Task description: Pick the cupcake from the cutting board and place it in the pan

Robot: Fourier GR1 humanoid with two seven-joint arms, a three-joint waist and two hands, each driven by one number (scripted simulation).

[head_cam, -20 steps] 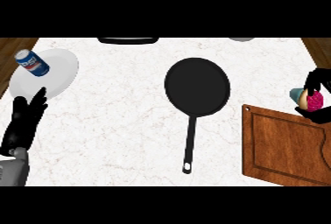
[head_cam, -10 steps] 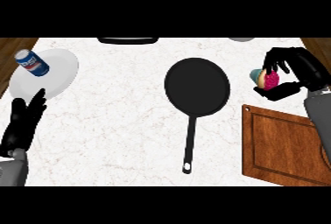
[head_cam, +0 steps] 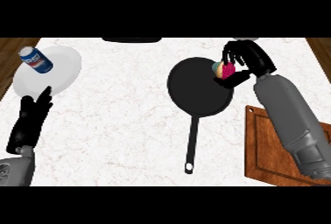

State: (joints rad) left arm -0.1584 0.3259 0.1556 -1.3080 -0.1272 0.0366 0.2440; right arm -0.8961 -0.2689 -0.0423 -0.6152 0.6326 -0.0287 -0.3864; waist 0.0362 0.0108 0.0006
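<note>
Placement is nearing: your right hand (head_cam: 244,61), fingers curling around the cupcake (head_cam: 226,69), is hovering over the pan's (head_cam: 197,87) upper-right rim; lower, then release. Left hand (head_cam: 31,118), fingers straight, is resting lower left.

Counter (head_cam: 129,127): white marble, faint grey-brown veining. Pan (head_cam: 199,87): black, long black handle. Cupcake (head_cam: 226,69): pink, pale tan-green edge. Cutting board (head_cam: 268,144): reddish-brown wood. Plate (head_cam: 55,74): white. Can (head_cam: 36,59): blue, white and red label, silver top. Left hand (head_cam: 31,118) and right hand (head_cam: 249,61): black; forearms grey.
</note>
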